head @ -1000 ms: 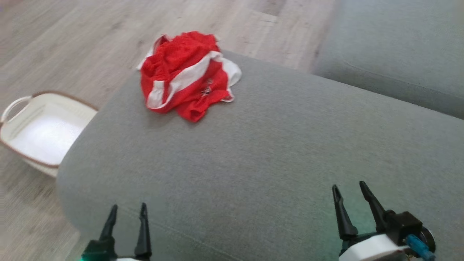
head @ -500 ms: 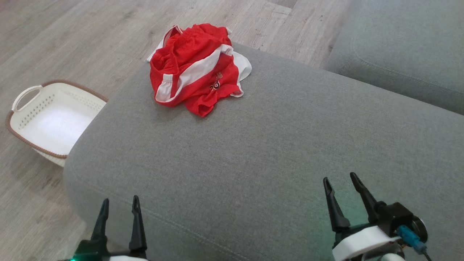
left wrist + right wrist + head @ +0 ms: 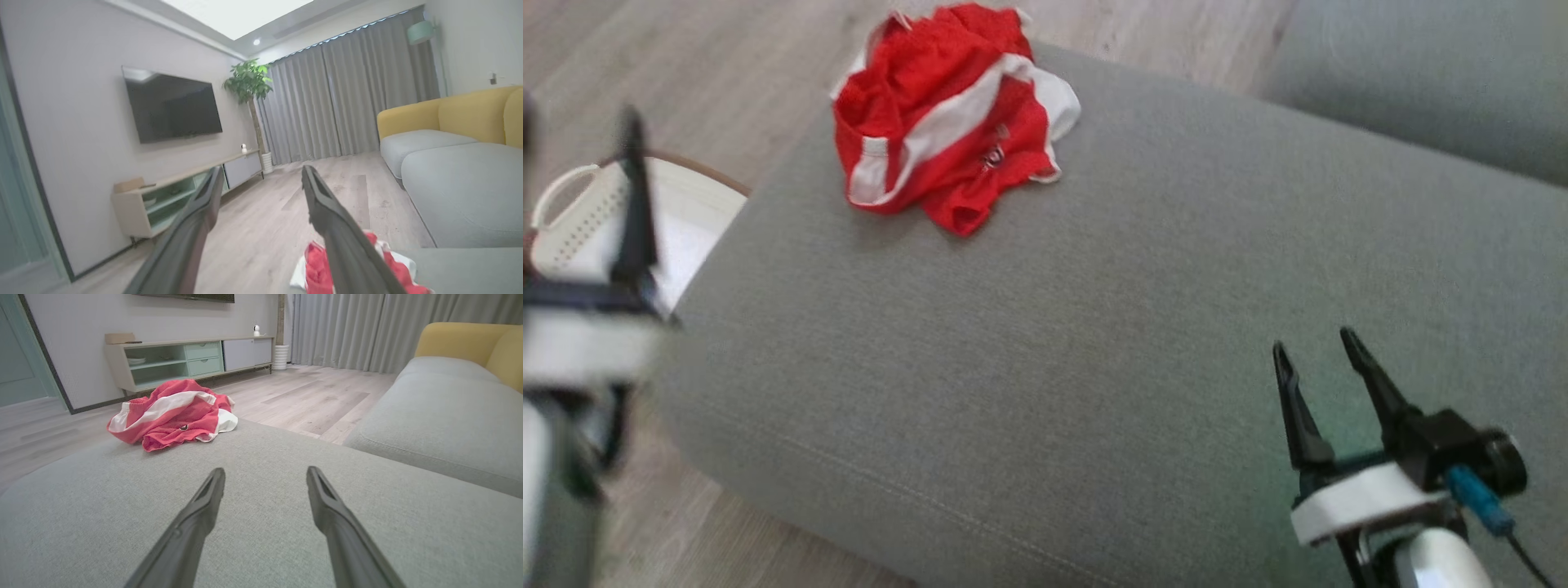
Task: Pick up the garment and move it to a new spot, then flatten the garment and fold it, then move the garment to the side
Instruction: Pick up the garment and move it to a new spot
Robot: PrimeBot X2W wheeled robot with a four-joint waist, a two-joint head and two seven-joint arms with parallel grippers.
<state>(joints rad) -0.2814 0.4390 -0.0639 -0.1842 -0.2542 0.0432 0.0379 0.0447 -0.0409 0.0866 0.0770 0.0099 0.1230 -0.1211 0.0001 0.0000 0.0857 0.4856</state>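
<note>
The garment (image 3: 947,114), crumpled red shorts with white stripes, lies at the far left corner of the grey sofa cushion (image 3: 1094,310). My left gripper (image 3: 576,118) is raised at the left edge, blurred and open, over the basket and well short of the garment. In the left wrist view its open fingers (image 3: 263,169) point across the room, and the garment (image 3: 314,265) shows behind the right finger. My right gripper (image 3: 1312,341) hovers open over the cushion's near right part. Its own view has the open fingers (image 3: 265,470) low over the cushion, with the garment (image 3: 171,412) far ahead to the left.
A white basket (image 3: 572,204) with a brown rim stands on the wood floor left of the cushion. A second grey seat (image 3: 1421,73) lies at the back right. Farther off are a TV cabinet (image 3: 184,359), curtains and a yellow sofa back (image 3: 461,339).
My left arm has swung up and to the left, now large and blurred over the basket. The right gripper rose a little. The head camera has shifted.
</note>
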